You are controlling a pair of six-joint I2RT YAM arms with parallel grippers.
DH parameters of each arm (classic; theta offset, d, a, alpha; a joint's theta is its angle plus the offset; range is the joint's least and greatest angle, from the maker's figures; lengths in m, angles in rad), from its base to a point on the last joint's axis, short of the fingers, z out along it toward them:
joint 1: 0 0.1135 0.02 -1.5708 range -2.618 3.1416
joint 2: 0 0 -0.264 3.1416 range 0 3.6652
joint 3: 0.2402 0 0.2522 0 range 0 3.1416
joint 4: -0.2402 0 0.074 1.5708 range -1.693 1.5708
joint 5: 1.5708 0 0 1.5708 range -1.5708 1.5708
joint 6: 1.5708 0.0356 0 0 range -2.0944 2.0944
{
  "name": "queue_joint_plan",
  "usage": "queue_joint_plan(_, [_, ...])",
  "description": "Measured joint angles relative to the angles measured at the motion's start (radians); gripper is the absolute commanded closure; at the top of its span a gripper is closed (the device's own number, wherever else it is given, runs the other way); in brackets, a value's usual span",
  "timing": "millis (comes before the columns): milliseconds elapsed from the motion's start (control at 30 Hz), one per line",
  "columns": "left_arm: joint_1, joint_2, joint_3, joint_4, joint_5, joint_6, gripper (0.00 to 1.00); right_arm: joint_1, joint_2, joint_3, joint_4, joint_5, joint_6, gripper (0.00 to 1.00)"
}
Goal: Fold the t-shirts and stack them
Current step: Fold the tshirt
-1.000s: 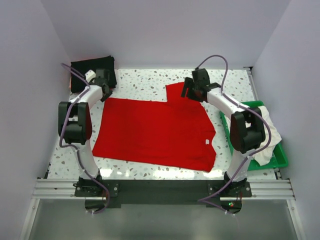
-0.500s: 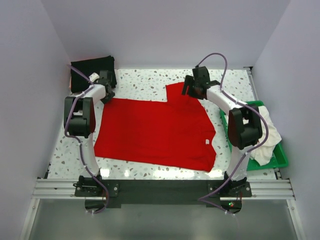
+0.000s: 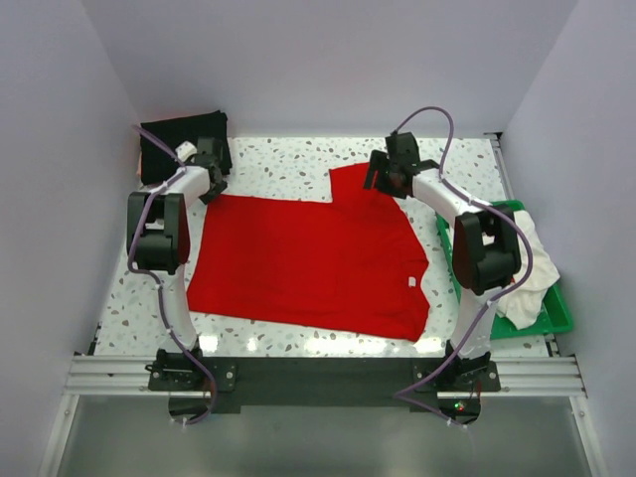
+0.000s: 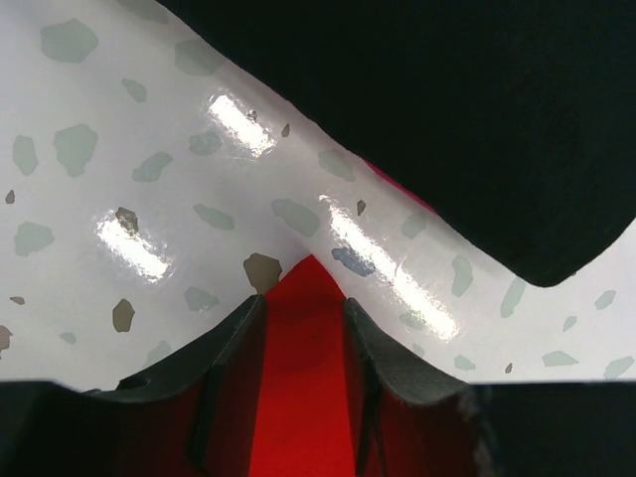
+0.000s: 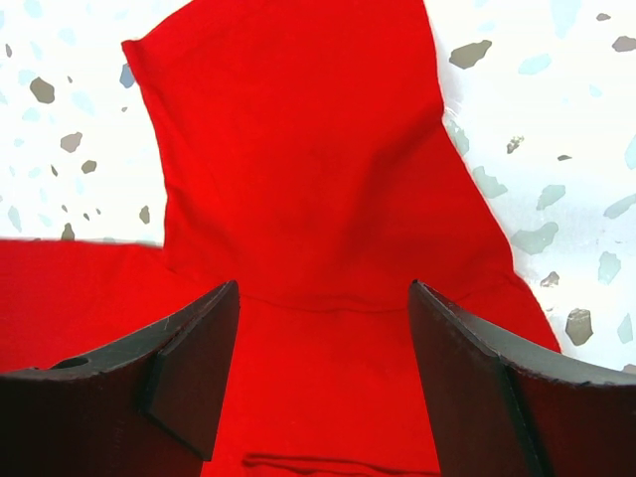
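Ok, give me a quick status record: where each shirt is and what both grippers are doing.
red t-shirt: spread flat mid-table, not yet folded
black t-shirt: looks folded, far left corner of the table
whitish t-shirt: heaped in green tray, right side
left gripper: open narrowly, fingers astride red t-shirt's far left corner
right gripper: open wide over red t-shirt's far sleeve
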Motion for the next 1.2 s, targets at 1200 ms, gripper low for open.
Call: queue_joint_plan(1200, [-0.038,0.093,0.122,-0.078,-0.069,0.035,0.87,-0.058,0.12,0.084,-0.002,-0.046,0.003,0.27])
